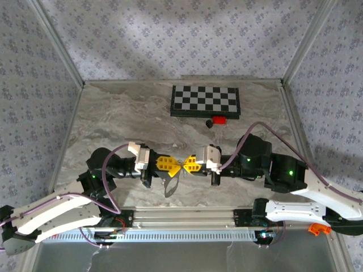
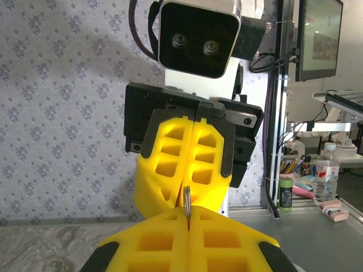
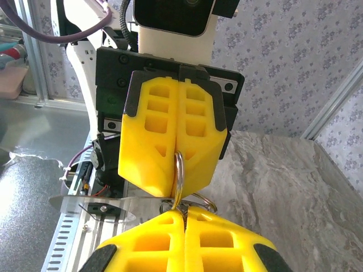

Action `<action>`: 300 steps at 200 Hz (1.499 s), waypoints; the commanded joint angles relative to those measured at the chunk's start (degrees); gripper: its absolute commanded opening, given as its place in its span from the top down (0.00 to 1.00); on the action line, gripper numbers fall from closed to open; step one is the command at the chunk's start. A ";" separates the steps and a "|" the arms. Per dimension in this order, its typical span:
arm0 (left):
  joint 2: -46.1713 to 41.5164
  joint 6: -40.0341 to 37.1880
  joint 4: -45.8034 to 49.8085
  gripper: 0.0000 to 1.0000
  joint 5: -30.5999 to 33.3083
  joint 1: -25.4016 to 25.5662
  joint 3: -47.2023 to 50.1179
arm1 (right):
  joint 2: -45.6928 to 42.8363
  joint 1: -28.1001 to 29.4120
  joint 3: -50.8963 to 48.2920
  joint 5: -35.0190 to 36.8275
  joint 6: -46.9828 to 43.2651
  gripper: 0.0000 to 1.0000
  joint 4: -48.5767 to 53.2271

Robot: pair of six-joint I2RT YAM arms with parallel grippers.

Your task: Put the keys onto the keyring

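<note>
Two grippers meet tip to tip above the middle of the marble table (image 1: 113,113), and each view tells a different part of it. From the top camera the left gripper (image 1: 174,164) and the right gripper (image 1: 185,165) point straight at each other. Their yellow fingers almost touch, and what sits between them is too small to read. That view alone takes in the rest of the table. A checkerboard (image 1: 205,101) lies at the far side, with a small red block (image 1: 219,120) and a black block (image 1: 209,123) just in front of it, all well apart from the arms. A dark flat shape (image 1: 170,184) also shows below the meeting point; whether it is an object or a shadow I cannot tell.

The right wrist camera gives the clearest look at the keyring (image 3: 178,175), a thin metal ring standing upright. Its top is pinched in the seam of the left gripper (image 3: 177,154) and its bottom runs into the seam of the right gripper (image 3: 184,218). More thin wire loops (image 3: 199,202) curve out just to the right of it. A flat silvery piece (image 3: 93,205) lies level just to its left; I cannot tell if it is a key.

The left wrist camera sees the keyring (image 2: 186,199) edge-on, as a narrow sliver. It rises from the seam of the left gripper (image 2: 188,220) to the fingertips of the right gripper (image 2: 191,190).

Both grippers are clenched, fingers pressed flat together with only the ring's wire between them, so the keyring is held off the table from both ends.
</note>
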State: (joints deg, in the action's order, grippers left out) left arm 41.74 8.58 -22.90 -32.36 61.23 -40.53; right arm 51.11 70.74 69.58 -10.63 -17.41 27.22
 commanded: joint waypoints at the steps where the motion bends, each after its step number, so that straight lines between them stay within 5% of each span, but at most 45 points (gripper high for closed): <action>1: 0.06 0.76 -4.53 1.00 -2.36 0.20 -1.95 | 1.41 -0.26 0.46 -1.89 -0.26 0.95 0.24; 88: -1.88 -1.36 -1.70 1.00 3.16 0.20 -1.96 | -5.23 -0.60 -5.39 0.38 0.52 0.64 -4.60; 254: -2.31 -1.64 -1.40 1.00 5.21 0.20 -0.89 | -4.18 -1.08 -11.72 -2.71 4.93 0.65 -13.25; 300: -2.54 -1.72 -1.10 1.00 5.29 0.20 -0.62 | -4.27 -1.31 -11.94 -0.96 5.02 0.74 -14.08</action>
State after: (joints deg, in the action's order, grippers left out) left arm 40.42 7.55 -22.24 -27.59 61.25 -40.56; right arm 47.18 69.71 57.95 -12.43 -13.17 15.38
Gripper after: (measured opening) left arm 0.052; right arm 0.290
